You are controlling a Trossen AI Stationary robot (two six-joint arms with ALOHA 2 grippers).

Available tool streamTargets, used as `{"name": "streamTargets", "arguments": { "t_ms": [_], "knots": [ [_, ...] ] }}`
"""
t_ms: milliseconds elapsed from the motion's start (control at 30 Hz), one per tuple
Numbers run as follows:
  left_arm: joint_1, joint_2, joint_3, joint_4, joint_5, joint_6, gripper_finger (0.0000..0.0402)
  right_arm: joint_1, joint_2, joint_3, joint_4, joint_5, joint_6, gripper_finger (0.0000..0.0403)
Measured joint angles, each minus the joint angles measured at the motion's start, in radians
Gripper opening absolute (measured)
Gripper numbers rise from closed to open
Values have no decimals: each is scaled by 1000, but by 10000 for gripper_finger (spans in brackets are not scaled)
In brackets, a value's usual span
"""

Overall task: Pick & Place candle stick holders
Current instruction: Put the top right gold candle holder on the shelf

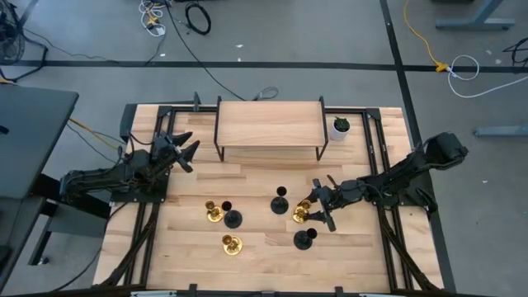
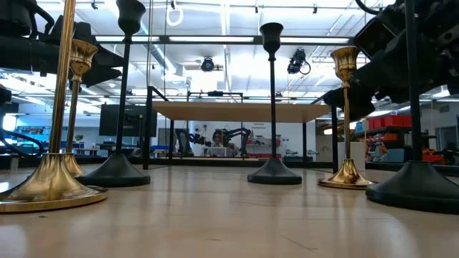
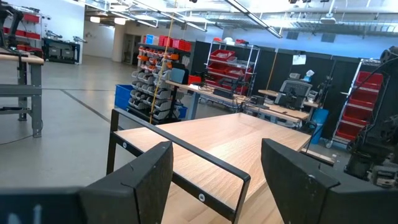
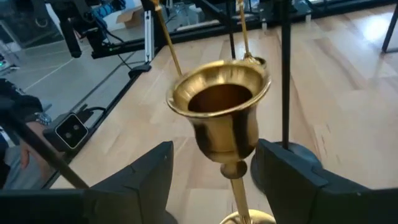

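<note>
Here the right gripper (image 1: 316,209) sits low by a gold holder (image 1: 302,214) on the table (image 1: 247,177) — its fingers are spread, one on each side of the cup, not squeezing it. The left gripper (image 1: 186,153) waits partly open and empty near the shelf (image 1: 268,122) — five other holders stand nearby.

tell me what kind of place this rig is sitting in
Probably a robotics lab or workshop. Past the wooden table stand shelving racks of red bins and a workbench with a monitor, cables trail across the grey floor, and another robot arm shows in the background.
</note>
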Motion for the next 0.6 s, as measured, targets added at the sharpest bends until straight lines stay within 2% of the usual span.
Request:
{"name": "streamTargets", "arguments": {
  "t_ms": [267, 600],
  "knots": [
    [0, 0, 0, 0, 6, 0, 245, 0, 19, 0, 1, 45, 3, 229],
    [0, 0, 0, 0, 6, 0, 245, 0, 20, 1, 23, 44, 0, 229]
  ]
}}
